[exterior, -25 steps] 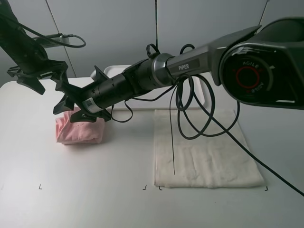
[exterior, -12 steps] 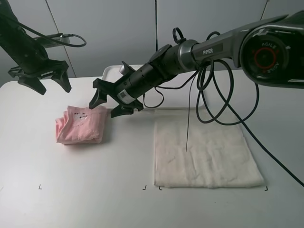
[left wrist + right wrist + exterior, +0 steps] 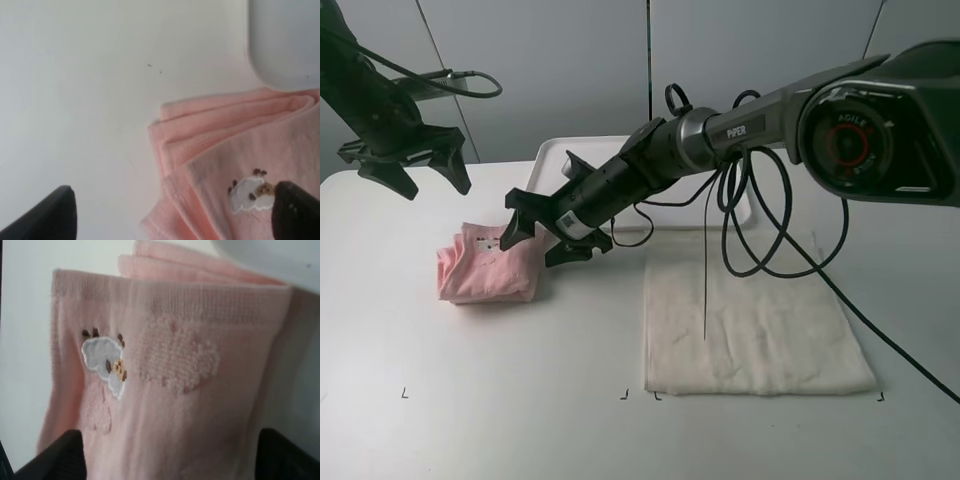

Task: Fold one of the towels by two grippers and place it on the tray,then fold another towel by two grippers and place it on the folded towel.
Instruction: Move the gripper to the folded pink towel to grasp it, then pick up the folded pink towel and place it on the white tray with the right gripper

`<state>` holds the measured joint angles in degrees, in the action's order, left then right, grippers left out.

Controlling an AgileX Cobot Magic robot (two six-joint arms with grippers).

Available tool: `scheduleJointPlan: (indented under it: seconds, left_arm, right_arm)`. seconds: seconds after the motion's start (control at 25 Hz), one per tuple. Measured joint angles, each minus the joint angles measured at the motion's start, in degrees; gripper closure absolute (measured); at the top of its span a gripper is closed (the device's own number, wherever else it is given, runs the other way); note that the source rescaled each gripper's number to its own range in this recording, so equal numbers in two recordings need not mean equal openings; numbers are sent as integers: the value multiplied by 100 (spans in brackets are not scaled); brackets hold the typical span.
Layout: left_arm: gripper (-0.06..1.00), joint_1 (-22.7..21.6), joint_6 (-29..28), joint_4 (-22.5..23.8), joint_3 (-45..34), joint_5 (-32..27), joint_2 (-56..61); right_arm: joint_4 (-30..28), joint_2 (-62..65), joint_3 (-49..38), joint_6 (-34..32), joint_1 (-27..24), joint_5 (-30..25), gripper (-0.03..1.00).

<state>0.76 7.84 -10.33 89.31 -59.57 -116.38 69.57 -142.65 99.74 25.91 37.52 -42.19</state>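
At far left the left pincer (image 3: 433,188) hangs above the counter (image 3: 510,350), its jaws wide apart and empty. Just right of it and nearer, the pink towel (image 3: 485,268) lies folded on the counter. The right pincer (image 3: 527,252) hovers over that towel's right edge, jaws apart, gripping nothing. The white tray (image 3: 552,152) sits farther back, with the cream towel (image 3: 750,320) spread flat at right

Bright, even light; soft shadows; wrist views slightly blurred
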Motion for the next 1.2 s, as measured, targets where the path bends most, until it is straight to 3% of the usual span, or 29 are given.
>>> scheduleJointPlan:
  seconds: [0.32, 0.44, 0.52, 0.72, 0.96, 1.2]
  left_arm:
    - [-5, 0, 34, -10, 0, 0, 0]
    - [-5, 0, 73, -34, 0, 0, 0]
    - [-5, 0, 110, -57, 0, -2, 0]
    - [-5, 0, 123, -77, 0, -12, 0]
    - [-5, 0, 134, -103, 0, -12, 0]
    - [-5, 0, 134, -103, 0, -73, 0]
  right_arm:
    - [425, -142, 0, 146, 97, 180, 22]
    - [479, -168, 0, 186, 192, 249, 28]
    - [479, -203, 0, 248, 241, 333, 41]
    - [468, -217, 0, 429, 254, 393, 87]
    - [888, -217, 69, 822, 254, 163, 89]
    - [908, -20, 333, 881, 227, 129, 89]
